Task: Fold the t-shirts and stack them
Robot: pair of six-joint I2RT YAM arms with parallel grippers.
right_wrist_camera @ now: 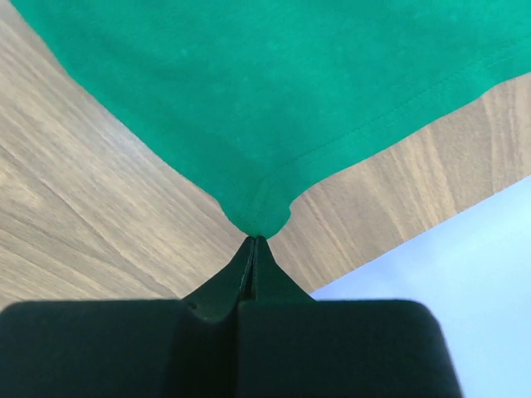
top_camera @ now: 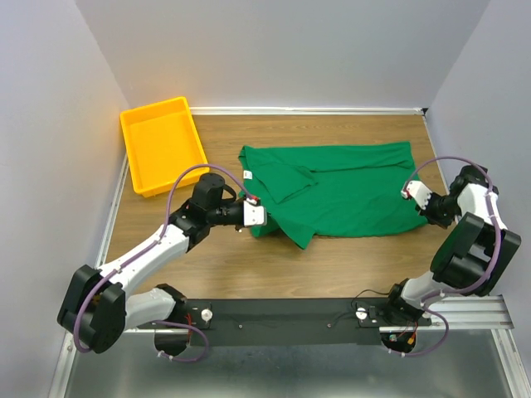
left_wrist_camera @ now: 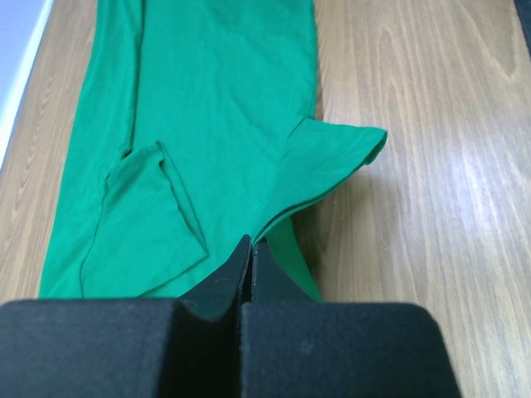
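Top external: left claw (top_camera: pixel 253 217) and right claw (top_camera: pixel 409 192) pinch the t-shirt (top_camera: pixel 348 186); neck tag (top_camera: pixel 249 173) illegible.

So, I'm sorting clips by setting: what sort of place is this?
Probably a robot lab cell, not a home: bare pale walls enclose a wooden table, white robot arms are bolted to a black rail, with a dark green cloth t-shirt and orange plastic tray.

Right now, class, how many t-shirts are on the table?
1. The green t-shirt lies on the table, right of the yellow tray, with the left gripper pinching one end and the right gripper a corner. Another underneath would be hidden.
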